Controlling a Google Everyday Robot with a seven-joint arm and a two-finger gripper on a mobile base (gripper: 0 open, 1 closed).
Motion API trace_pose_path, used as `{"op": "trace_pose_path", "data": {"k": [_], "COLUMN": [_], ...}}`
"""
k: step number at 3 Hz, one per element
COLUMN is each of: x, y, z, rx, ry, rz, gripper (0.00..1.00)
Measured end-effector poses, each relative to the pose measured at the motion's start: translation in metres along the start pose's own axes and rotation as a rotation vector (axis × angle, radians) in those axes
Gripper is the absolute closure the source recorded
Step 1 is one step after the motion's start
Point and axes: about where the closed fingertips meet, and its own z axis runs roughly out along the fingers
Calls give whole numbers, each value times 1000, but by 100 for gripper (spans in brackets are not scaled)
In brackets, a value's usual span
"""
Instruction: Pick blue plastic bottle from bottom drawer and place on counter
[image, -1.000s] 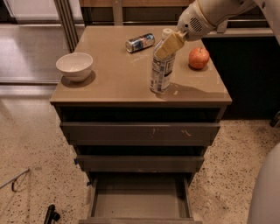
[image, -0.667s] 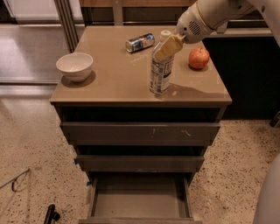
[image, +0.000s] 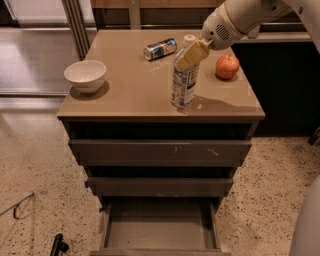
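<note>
The blue plastic bottle (image: 182, 86), clear with a white cap and a white-and-blue label, stands on the tan counter (image: 132, 92) right of centre and leans slightly. My gripper (image: 191, 53) reaches in from the upper right and is opening at the bottle's neck, just under the cap. One beige finger (image: 192, 52) lies across the front of the bottle. The bottom drawer (image: 160, 231) is pulled open below, and its grey inside shows nothing in it.
A white bowl (image: 85, 75) sits at the counter's left. A blue-and-silver can (image: 160, 49) lies at the back. A red apple (image: 227, 66) sits to the right of the bottle. The two upper drawers (image: 160, 150) stick out slightly. The floor is speckled.
Almost nothing has moved. The gripper stays at the bottle's neck and the bottle's base stays on the counter.
</note>
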Motion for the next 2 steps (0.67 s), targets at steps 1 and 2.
{"op": "trace_pose_path", "data": {"k": [1, 2], "x": [0, 0], "y": [0, 0], "z": [0, 0], "rx": [0, 0], "ry": [0, 0], "rz": [0, 0], "gripper": [27, 3]}}
